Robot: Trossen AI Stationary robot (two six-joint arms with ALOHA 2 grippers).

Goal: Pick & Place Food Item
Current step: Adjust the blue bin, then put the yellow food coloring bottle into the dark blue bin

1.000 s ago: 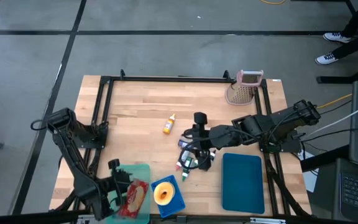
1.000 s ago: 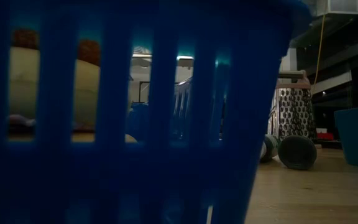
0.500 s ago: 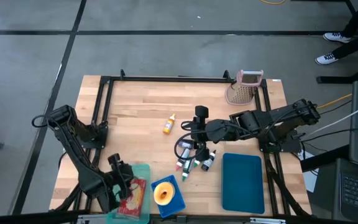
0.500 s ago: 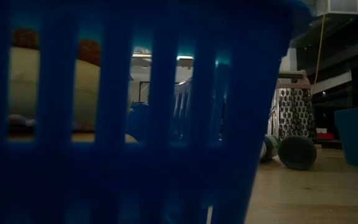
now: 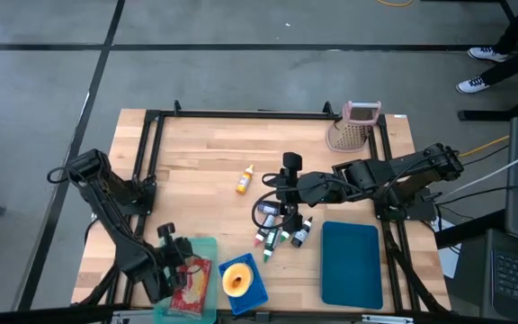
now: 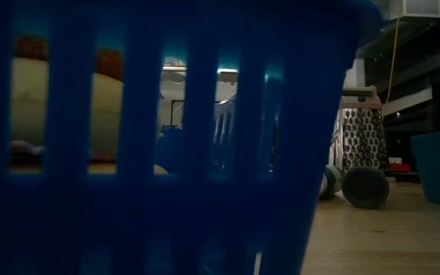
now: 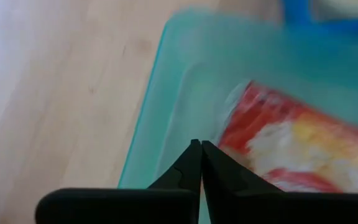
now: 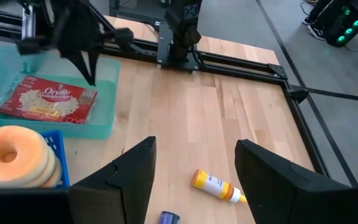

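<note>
Left gripper now pinched shut on nothing, hovering over the teal tray; its fingers were apart a second ago. Popcorn bag lies flat in that tray, so I judge it placed. Right gripper, half open, hovers still above the bottles beyond the tray.

Dark jointed arms, pointed fingers

Matt wooden table, translucent plastic tray, glossy popcorn packet.
</note>
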